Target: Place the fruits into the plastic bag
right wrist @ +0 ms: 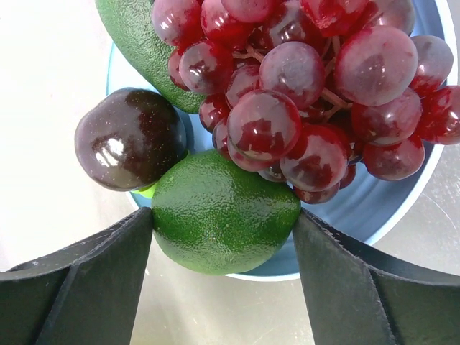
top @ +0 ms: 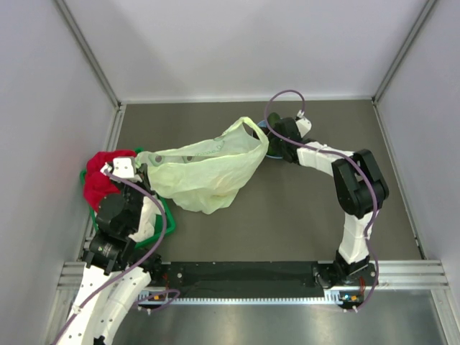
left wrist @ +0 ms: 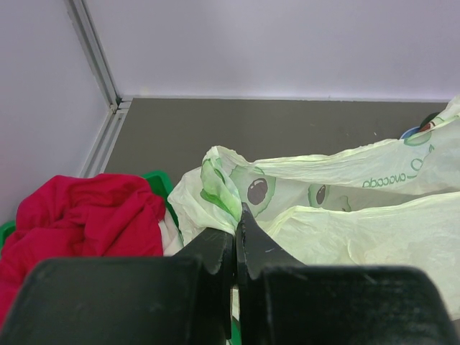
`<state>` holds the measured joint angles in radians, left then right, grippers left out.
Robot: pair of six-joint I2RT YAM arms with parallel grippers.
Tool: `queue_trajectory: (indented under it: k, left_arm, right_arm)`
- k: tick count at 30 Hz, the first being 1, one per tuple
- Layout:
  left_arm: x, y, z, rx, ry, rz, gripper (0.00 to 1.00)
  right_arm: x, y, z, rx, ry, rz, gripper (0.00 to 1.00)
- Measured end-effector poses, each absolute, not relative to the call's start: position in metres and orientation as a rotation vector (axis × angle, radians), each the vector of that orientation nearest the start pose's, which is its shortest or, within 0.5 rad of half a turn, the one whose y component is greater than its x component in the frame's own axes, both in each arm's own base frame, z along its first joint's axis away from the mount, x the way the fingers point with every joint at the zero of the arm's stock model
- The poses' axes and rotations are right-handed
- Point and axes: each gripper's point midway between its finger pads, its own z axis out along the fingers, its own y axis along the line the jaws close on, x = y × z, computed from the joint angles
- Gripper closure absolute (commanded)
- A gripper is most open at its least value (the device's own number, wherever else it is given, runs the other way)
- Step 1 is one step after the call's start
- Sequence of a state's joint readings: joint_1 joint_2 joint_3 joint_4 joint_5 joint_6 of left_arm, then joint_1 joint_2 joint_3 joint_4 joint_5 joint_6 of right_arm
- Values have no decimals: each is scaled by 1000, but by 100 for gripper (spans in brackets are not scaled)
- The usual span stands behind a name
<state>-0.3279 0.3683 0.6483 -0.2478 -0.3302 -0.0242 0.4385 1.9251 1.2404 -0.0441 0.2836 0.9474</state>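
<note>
The pale yellow-green plastic bag [top: 205, 172] hangs open over mid-table; it also fills the left wrist view [left wrist: 345, 215]. My left gripper [top: 144, 169] [left wrist: 236, 233] is shut on the bag's left edge. My right gripper [top: 277, 141] [right wrist: 224, 230] is down at the blue plate [right wrist: 388, 208], its fingers touching both sides of a round green citrus fruit [right wrist: 223, 208]. A dark red grape bunch [right wrist: 302, 79], a small dark fruit [right wrist: 129, 139] and a green avocado-like fruit [right wrist: 136, 43] rest on the plate. No orange-yellow citrus shows.
A red cloth [top: 100, 176] [left wrist: 86, 215] and a white cloth [top: 147, 219] lie in a green basket [top: 167, 212] at the left, beside my left arm. Enclosure walls stand left, right and behind. The plate is mostly hidden by my right gripper and the fruit in the top view.
</note>
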Motion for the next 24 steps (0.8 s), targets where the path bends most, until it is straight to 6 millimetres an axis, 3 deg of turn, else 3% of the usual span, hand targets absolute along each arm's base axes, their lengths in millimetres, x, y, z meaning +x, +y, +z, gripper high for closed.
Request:
queue_trajectory:
  k: [14,24]
  left_arm:
    - [240,-22,300,-29,1540,-26,100]
    - [240,-22,300,-29,1540,-26,100]
  right_arm:
    - [470,202,67,728,2173,408,43]
    - [456,197,74,729,2157,435,48]
